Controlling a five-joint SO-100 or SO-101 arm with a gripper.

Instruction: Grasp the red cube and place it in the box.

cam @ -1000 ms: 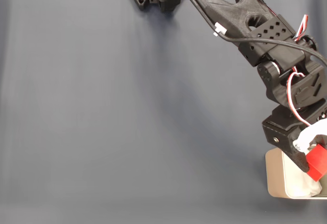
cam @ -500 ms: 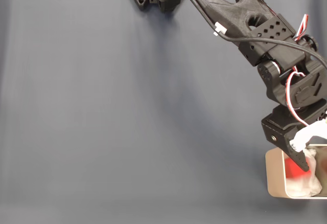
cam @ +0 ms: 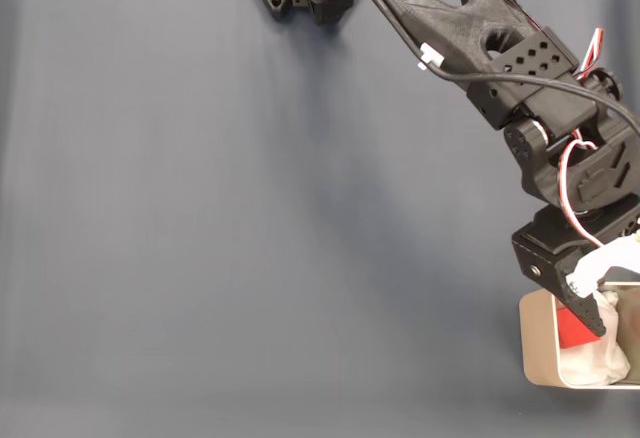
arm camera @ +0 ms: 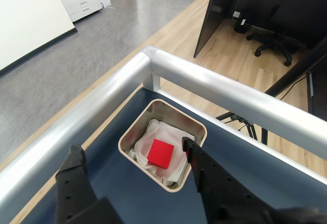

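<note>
tool (arm camera: 134, 157) spread above matte red cube (arm camera: 160, 153) on soft cloth.

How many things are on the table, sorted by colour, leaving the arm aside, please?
Red: 1, the red cube
Beige: 1, the box
White: 1, the soft lining under the cube
Total: 3

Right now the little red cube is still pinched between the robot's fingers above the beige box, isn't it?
Not quite. The gripper is open above the beige box, but the red cube is not in it: the wrist view shows it lying on the white cloth inside.
</note>
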